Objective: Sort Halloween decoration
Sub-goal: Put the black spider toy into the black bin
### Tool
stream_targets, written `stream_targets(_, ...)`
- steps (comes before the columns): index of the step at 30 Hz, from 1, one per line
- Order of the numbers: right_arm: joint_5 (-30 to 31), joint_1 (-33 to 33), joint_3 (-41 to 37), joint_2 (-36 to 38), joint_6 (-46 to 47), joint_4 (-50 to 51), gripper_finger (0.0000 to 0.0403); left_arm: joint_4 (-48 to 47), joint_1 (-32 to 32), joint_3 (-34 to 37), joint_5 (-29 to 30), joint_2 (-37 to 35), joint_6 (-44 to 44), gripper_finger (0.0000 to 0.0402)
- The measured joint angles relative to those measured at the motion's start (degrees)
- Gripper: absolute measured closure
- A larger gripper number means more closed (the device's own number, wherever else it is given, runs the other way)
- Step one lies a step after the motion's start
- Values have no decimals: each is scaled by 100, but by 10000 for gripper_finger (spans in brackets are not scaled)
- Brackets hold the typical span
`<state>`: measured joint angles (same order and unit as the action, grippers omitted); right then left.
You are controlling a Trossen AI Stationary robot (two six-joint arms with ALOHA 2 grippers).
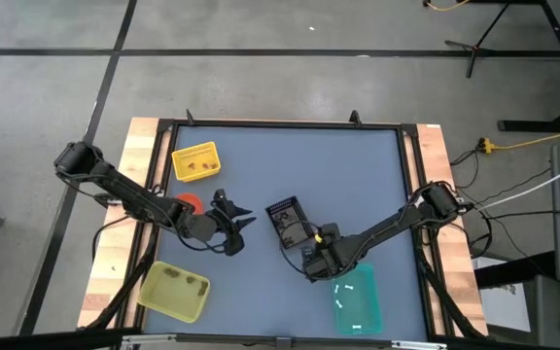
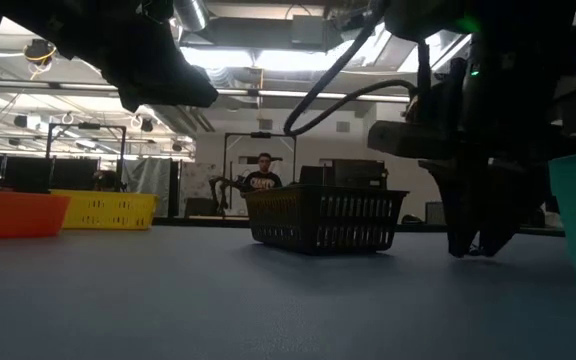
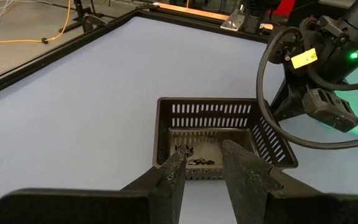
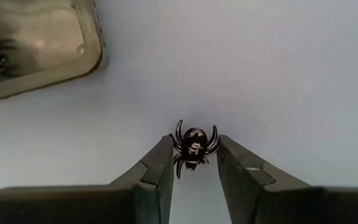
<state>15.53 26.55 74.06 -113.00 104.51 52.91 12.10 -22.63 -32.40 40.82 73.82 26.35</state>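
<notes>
A black basket (image 1: 286, 220) sits near the middle of the blue table (image 1: 290, 156). In the left wrist view, a few small dark trinkets (image 3: 193, 155) lie on the basket's floor. A yellow basket (image 1: 195, 162) stands near the far left corner, with a few tiny dark bits inside that are too small to tell. A yellow-green tray (image 1: 175, 289) sits at the near left corner with small dark things in it. A teal tray (image 1: 358, 299) sits by the near edge, toward the right, with little white pieces (image 1: 349, 291) inside. An orange dish (image 1: 182, 203) by the left edge is mostly hidden under the left arm.

The right gripper (image 4: 194, 167) is between the black basket and the teal tray. Its fingers pinch a tiny black spider (image 4: 193, 144). The left gripper (image 3: 202, 168) hangs left of the black basket, its fingers a little apart and holding nothing.

In the low view, a person (image 2: 262, 178) sits far behind the table.
</notes>
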Motion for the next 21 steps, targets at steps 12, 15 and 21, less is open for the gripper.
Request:
stream_targets(12, -9, 2, 2, 504, -148, 394, 297, 9, 0, 0, -1, 0, 0, 310)
stream_targets(15, 77, 2, 2, 674, -250, 382, 297, 13, 0, 0, 0, 0, 0, 310)
stream_targets(21, 322, 2, 7, 909, -408, 359, 297, 13, 0, 0, 0, 0, 0, 310)
